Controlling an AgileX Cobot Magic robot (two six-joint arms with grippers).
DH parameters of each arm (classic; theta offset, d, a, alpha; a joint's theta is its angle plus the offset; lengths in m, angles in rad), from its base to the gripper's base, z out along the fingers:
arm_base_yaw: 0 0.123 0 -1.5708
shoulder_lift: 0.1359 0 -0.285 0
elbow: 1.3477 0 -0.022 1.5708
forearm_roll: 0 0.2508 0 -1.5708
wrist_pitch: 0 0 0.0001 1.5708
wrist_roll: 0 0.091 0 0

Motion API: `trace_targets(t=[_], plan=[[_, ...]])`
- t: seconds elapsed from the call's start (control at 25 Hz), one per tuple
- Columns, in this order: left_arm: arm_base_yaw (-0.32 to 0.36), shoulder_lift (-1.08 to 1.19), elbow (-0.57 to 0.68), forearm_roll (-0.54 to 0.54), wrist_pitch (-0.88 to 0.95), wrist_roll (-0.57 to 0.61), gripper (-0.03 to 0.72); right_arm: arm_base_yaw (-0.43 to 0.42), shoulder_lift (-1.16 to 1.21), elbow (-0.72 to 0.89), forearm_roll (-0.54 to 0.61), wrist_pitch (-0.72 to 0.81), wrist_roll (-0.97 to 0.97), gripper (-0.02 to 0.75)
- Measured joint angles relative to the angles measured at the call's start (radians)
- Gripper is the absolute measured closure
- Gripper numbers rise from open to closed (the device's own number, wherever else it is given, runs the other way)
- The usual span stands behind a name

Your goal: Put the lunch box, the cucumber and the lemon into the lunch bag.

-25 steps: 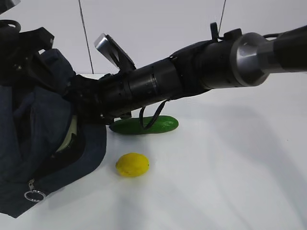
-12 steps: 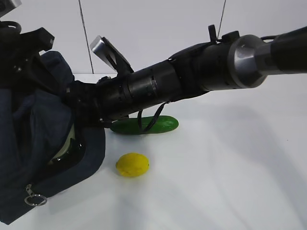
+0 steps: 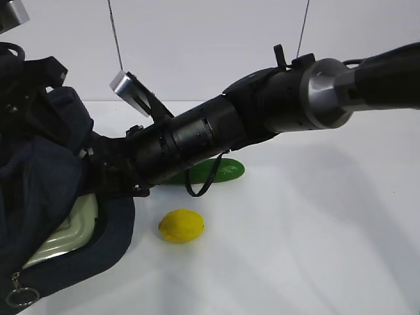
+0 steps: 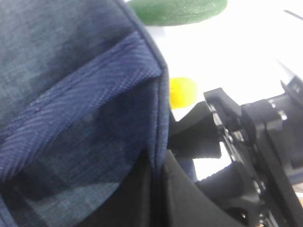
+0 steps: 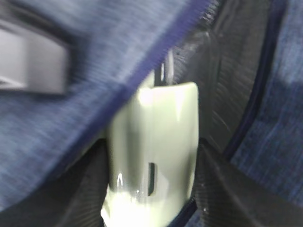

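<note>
Lunch box (image 3: 62, 233) sits partway inside the lunch bag (image 3: 39, 170) mouth, right gripper (image 5: 151, 198) clamped on its end; left gripper's jaws are together, seemingly pinching the bag rim. Insertion step: push deeper, then release. Lemon (image 3: 181, 225) and cucumber (image 3: 213, 170) wait just beside the bag.

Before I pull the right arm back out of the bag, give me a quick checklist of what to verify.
1. Lunch box inside the lunch bag: ok, its pale green lid shows in the opening.
2. Right gripper let go of the box: not ok, the box is still between its fingers.
3. Left gripper holding the bag open: cannot tell; the left wrist view shows mostly fabric up close.
4. Lemon on the table, clear of the arm: ok.
5. Cucumber free to pick: not ok, the right arm hangs in front of it.
</note>
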Motion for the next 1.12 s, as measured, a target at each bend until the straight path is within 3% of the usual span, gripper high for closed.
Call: trace_targets(t=[0.48,0.92,1.12], plan=[[0.0,0.039,0.0,0.0,-0.024,0.0,0.695,0.0,0.006,-0.002,-0.025,-0.004,-0.019,0.304],[0.0,0.042,0.0,0.013,-0.064,0.0,0.695,0.002,0.005,-0.024,0.019,0.0,-0.057,0.288],[0.0,0.042,0.0,0.129,-0.028,-0.031,0.695,0.002,0.005,-0.028,-0.014,0.002,-0.057,0.287]])
